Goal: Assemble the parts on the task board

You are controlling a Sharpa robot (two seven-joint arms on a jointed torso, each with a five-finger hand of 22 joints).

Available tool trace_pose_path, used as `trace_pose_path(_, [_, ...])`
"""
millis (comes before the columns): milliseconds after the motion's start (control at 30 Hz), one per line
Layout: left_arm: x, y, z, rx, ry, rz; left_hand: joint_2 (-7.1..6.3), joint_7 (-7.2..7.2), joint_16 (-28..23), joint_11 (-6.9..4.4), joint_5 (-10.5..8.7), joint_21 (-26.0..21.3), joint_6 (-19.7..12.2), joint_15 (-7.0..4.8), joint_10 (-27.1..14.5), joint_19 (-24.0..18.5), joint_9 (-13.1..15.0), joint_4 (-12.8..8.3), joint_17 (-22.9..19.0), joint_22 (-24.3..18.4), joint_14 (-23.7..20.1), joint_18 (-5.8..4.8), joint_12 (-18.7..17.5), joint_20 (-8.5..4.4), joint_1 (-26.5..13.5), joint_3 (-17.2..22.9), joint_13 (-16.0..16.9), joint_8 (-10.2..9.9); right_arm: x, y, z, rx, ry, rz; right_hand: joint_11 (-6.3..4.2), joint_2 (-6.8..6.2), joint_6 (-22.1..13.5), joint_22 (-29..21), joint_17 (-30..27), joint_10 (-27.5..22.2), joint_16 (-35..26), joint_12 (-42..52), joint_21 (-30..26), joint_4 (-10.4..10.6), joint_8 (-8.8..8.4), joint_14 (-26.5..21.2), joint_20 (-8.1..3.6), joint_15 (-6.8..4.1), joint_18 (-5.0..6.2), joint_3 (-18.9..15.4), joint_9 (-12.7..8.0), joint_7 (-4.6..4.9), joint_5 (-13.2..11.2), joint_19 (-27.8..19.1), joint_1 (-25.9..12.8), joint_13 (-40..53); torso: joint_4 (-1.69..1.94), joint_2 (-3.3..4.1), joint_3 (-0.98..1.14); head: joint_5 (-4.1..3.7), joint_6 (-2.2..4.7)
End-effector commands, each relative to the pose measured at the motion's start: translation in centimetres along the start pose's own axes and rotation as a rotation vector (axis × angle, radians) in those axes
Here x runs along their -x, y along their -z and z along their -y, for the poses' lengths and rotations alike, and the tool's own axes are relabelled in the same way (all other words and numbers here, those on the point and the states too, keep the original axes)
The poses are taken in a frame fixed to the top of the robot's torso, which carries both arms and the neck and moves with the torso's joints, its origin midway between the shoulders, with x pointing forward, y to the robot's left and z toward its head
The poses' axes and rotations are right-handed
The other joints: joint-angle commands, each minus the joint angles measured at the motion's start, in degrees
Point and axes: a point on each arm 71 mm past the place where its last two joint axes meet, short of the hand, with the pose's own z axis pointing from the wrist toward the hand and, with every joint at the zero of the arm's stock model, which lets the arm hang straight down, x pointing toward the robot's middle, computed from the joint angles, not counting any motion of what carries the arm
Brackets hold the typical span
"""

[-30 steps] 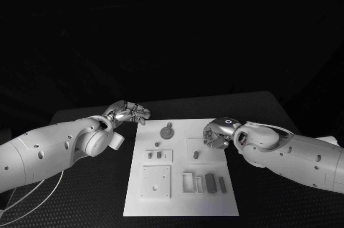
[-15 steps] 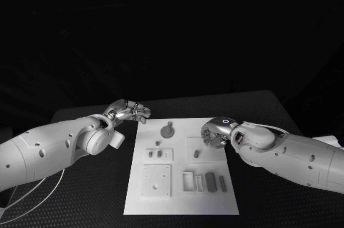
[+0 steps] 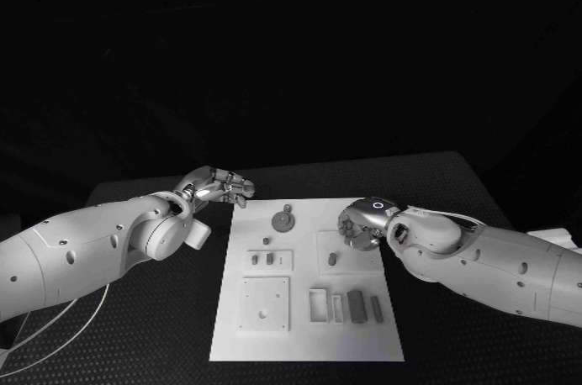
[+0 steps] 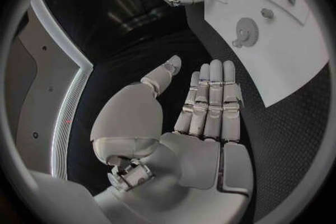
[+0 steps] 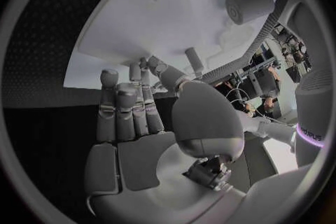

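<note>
Right hand (image 3: 362,225) hovers over the right edge of the white board (image 3: 306,334), fingers apart, nothing in them. Left hand (image 3: 219,187) waits off the board's far left corner above the tabletop (image 3: 145,318), fingers straight, empty. The parts lie across the board: a gear (image 3: 283,223) at the far end, a small peg (image 3: 331,258) near the right hand. They look light, rigid, smooth; pinch the peg by its sides.

One task board (image 3: 306,334), two hands, one gear (image 3: 283,223), several small parts
</note>
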Motion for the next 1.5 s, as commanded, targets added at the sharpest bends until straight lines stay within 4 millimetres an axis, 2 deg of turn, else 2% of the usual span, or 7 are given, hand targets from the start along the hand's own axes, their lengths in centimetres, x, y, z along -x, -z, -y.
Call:
trace_pose_path(33, [-0.1, 0.0, 0.1, -0.008, 0.009, -0.007, 0.38, 0.21, -0.4, 0.02, -0.06, -0.4, -0.3, -0.07, 0.3, 0.5, -0.1, -0.1, 0.1, -0.1, 0.4, -0.16, -0.1, 0.06, -0.3, -0.3, -0.1, 0.2, -1.1, 0.2, -0.1, 0.004, 0.035, -0.051, -0.13, 0.1, 0.6, 0.1, 0.1, 0.8, -0.4, 0.3, -0.3, -0.3, 0.34, 0.1, -0.46, -0.36, 1.62, 0.2, 0.1, -0.2, 0.0, 0.1, 0.9, 0.2, -0.02, 0.01, -0.02, -0.05, -0.02])
trace_pose_path(133, [0.0, 0.0, 0.1, -0.006, 0.009, -0.007, 0.37, 0.21, -0.4, 0.02, -0.06, -0.4, -0.3, -0.08, 0.3, 0.5, -0.1, -0.1, 0.1, -0.1, 0.5, -0.17, -0.2, 0.06, -0.2, -0.3, -0.1, 0.2, -1.1, 0.2, -0.1, 0.002, 0.054, -0.048, -0.4, 0.51, 1.2, 0.2, 0.2, 1.3, -0.5, 0.2, -0.4, -0.4, 0.56, 0.1, -0.53, -0.64, 1.62, 0.6, 0.2, -0.46, 0.0, 0.0, 2.2, 0.3, -0.04, -0.02, 0.01, -0.06, -0.05])
trace_pose_path(233, [0.0, 0.0, 0.1, -0.004, 0.009, -0.008, 0.38, 0.21, -0.4, 0.01, -0.06, -0.4, -0.3, -0.09, 0.3, 0.5, -0.1, -0.1, 0.1, -0.1, 0.5, -0.17, -0.2, 0.05, -0.2, -0.3, -0.1, 0.2, -1.2, 0.2, -0.1, 0.0, 0.069, -0.053, -0.39, -0.85, 2.0, 0.0, 0.3, 1.8, -0.8, -0.1, -0.7, 0.0, 0.51, 0.2, -0.12, -0.71, 1.62, 5.1, 0.0, -0.54, -0.1, 0.4, 3.6, 0.4, -0.03, -0.02, 0.02, -0.09, -0.09])
trace_pose_path(367, [0.0, 0.0, 0.1, -0.003, 0.009, -0.005, 0.37, 0.21, -0.4, 0.02, -0.06, -0.4, -0.3, -0.1, 0.3, 0.6, -0.1, -0.1, 0.2, -0.1, 0.5, -0.17, -0.2, 0.05, -0.2, -0.3, -0.1, 0.2, -1.4, 0.2, -0.2, -0.002, 0.096, -0.065, -0.46, -1.2, 2.5, 0.0, 0.4, 2.1, -0.9, -0.3, -0.8, -0.1, 0.57, 0.4, -0.11, -0.71, 1.62, 6.6, -0.1, -0.72, 0.0, 0.7, 3.0, 0.6, 0.0, 0.01, 0.01, -0.14, -0.12])
trace_pose_path(600, [0.0, 0.0, 0.1, -0.003, 0.008, -0.001, 0.36, 0.22, -0.5, 0.03, -0.06, -0.5, -0.3, -0.13, 0.3, 0.6, -0.1, -0.1, 0.3, -0.1, 0.6, -0.16, -0.2, 0.02, -0.2, -0.3, -0.1, 0.2, -1.7, 0.3, -0.3, -0.004, 0.141, -0.064, -0.42, -1.45, 2.8, 0.0, 0.2, 1.9, -1.8, -0.8, -1.1, -0.1, 0.55, 0.0, -0.16, -0.71, 1.62, 7.7, -0.1, -0.86, 0.0, 0.7, 2.7, 0.7, -0.05, -0.04, 0.01, -0.15, -0.14])
trace_pose_path(733, [0.0, 0.0, 0.1, -0.002, 0.008, -0.002, 0.36, 0.23, -0.5, 0.04, -0.06, -0.5, -0.3, -0.16, 0.3, 0.7, -0.2, -0.1, 0.4, -0.2, 0.7, -0.17, -0.2, 0.01, -0.1, -0.3, -0.2, 0.2, -2.2, 0.3, -0.5, -0.004, 0.153, -0.075, 0.19, -1.59, 3.3, -0.2, 0.1, 0.7, -2.4, -2.1, -1.4, -0.1, 0.73, 0.2, -0.19, -0.13, 1.62, 8.2, 0.0, -1.03, 0.0, 0.8, 2.6, 0.3, -0.03, 0.01, 0.02, -0.18, -0.14])
trace_pose_path(1500, [0.1, 0.0, 0.1, -0.002, 0.005, 0.007, 0.53, 0.24, -0.8, 0.03, -0.01, -0.5, -0.4, -0.45, 0.4, 1.3, -0.3, -0.1, 1.1, -0.2, 1.5, -0.17, -0.2, -0.23, 0.1, -0.2, -0.3, 0.3, -1.7, 0.6, -1.0, 0.011, 0.136, 0.006, -0.52, -1.52, 4.4, -0.1, 0.3, 3.2, -3.3, -2.9, -1.3, -0.2, 1.56, 2.1, -1.03, -0.88, 1.62, 9.2, 1.2, -1.64, 0.0, 3.0, 3.9, 0.8, 0.0, 0.01, 0.06, -0.18, -0.21])
